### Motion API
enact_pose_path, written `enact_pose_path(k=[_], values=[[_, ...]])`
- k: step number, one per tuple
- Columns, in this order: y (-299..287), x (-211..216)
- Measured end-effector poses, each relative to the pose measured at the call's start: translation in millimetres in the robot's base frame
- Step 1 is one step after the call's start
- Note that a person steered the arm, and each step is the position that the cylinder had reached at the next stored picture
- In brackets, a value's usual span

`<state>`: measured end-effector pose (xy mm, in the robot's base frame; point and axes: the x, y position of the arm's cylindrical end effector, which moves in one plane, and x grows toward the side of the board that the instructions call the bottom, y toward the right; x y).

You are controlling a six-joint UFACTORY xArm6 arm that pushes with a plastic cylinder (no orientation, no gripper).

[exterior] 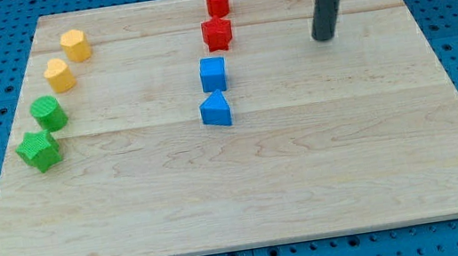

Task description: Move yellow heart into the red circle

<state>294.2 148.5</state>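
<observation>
The yellow heart (60, 75) lies near the board's left edge, below a yellow hexagon (75, 44). The red circle (217, 1) stands at the board's top middle, with a red star (218, 33) just below it. My tip (323, 38) rests on the board at the upper right, well to the right of the red blocks and far from the yellow heart. It touches no block.
A blue cube (213, 74) and a blue triangular block (217, 110) lie in the middle, below the red star. A green circle (49, 112) and a green star (39, 150) lie at the left edge. The wooden board (248, 197) sits on a blue pegboard.
</observation>
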Motion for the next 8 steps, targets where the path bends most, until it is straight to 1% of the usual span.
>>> enact_pose_path(k=[1,2,3,4,5,6,7,8], values=[[-13,-87],[-52,-102],[-143,-101],[-167,-100],[-168,-80],[-214,-48],[-226,-57],[-235,-31]])
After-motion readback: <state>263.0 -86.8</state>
